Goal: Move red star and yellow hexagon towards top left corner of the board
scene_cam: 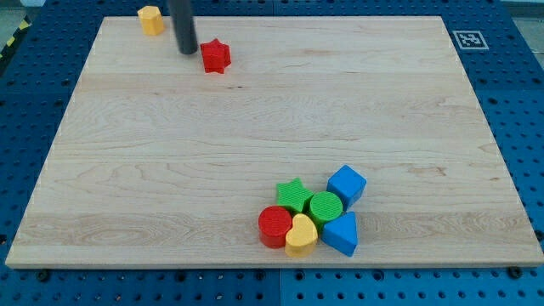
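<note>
Jaws: none fitted; the arm ends in a plain dark rod, so there is nothing to stand apart, together or clamped.
Tip [187, 51]: resting on the worktop near the view's top left, between the two task blocks, nearer the red one.
Red star [216, 56]: just beside the tip on the view's right; a narrow strip of wood appears between them, though contact cannot be ruled out.
Yellow hexagon [150, 19]: at the board's top edge, up and to the view's left of the tip, apart from it; part of the block overhangs the edge line.
Worktop [255, 153]: pale wooden board on a blue perforated base.
Marker [467, 39]: black-and-white square tag at the board's top right corner.
Cluster, bottom centre-right, well apart from the tip: green star [294, 195], green cylinder [325, 206], blue cube [347, 184], blue triangular block [342, 233], red cylinder [274, 225] and yellow heart-shaped block [301, 235], packed together with neighbours touching.
</note>
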Controlling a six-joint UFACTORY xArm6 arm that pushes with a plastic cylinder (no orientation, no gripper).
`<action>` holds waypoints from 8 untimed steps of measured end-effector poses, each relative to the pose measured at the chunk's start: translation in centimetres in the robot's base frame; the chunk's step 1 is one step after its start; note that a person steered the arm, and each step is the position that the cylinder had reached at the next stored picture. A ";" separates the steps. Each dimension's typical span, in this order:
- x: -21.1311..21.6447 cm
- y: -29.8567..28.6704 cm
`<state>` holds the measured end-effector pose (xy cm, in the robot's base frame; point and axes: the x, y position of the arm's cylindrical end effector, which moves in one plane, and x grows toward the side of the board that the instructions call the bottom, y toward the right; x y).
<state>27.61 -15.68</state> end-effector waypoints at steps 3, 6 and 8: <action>-1.5 14.3; 7.3 6.1; 7.1 12.9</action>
<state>34.69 -2.82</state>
